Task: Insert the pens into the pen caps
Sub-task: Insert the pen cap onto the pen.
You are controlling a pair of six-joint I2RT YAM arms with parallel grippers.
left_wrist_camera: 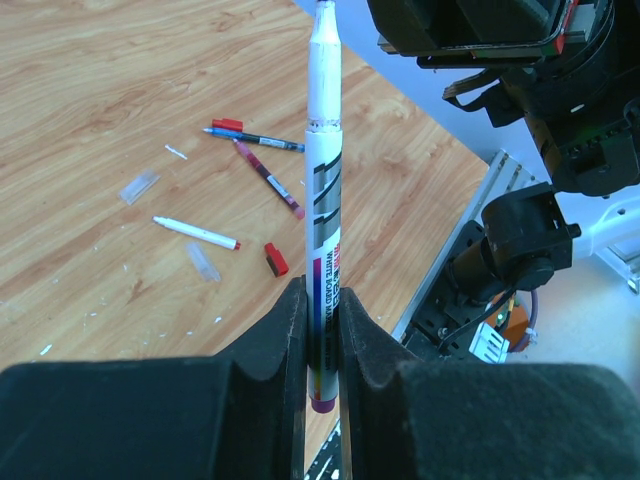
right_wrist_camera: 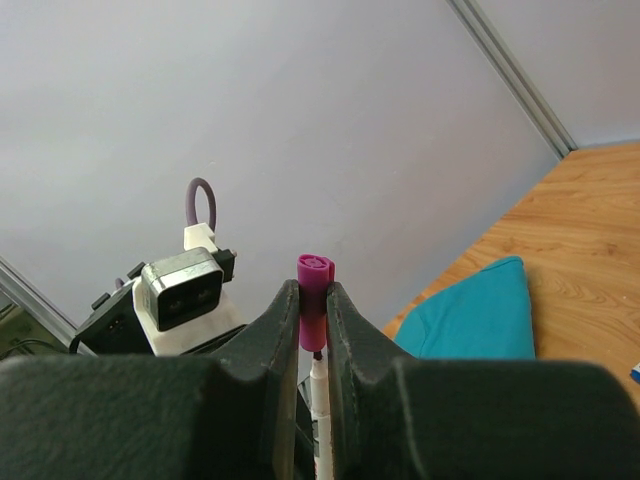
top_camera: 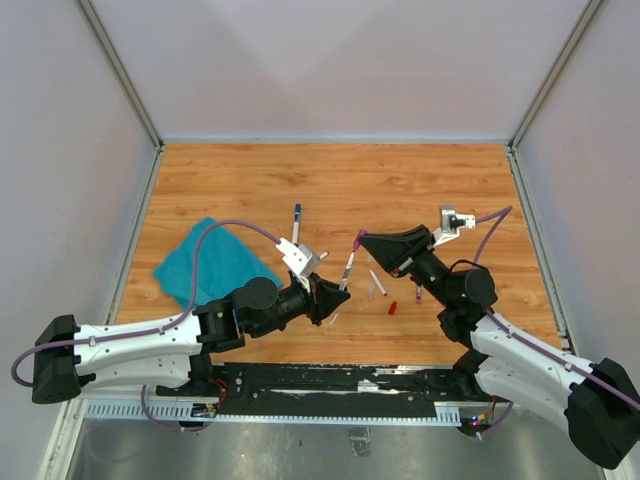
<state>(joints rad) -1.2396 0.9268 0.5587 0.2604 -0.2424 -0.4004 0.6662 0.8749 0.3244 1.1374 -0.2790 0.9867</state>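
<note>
My left pincer (left_wrist_camera: 321, 302) is clamped on a white marker pen (left_wrist_camera: 322, 190) with grey stripes and a magenta butt end. My right pincer (right_wrist_camera: 312, 300) is clamped on a stubby magenta plastic cap (right_wrist_camera: 315, 280). Both are held over the middle of the worktop, pen pointing at cap. The nib reaches the cap's mouth and still shows there, so the pen is not yet fully in. In the left wrist view the nib is cut off by the top edge.

Right of the held pen lie a white pen with a red tip (left_wrist_camera: 195, 232), a thin dark pen (left_wrist_camera: 262, 141), a small red cap (left_wrist_camera: 276, 259) and a clear cap (left_wrist_camera: 138, 186). A blue-ended pen (top_camera: 296, 222) lies farther back. A crumpled teal cloth (top_camera: 205, 262) lies to the left.

The wood-grain worktop (top_camera: 240, 180) is enclosed by pale grey walls (top_camera: 330, 60).

The barrel reads "WHITE BOARD MARKER"; the smaller print beside it is illegible.
</note>
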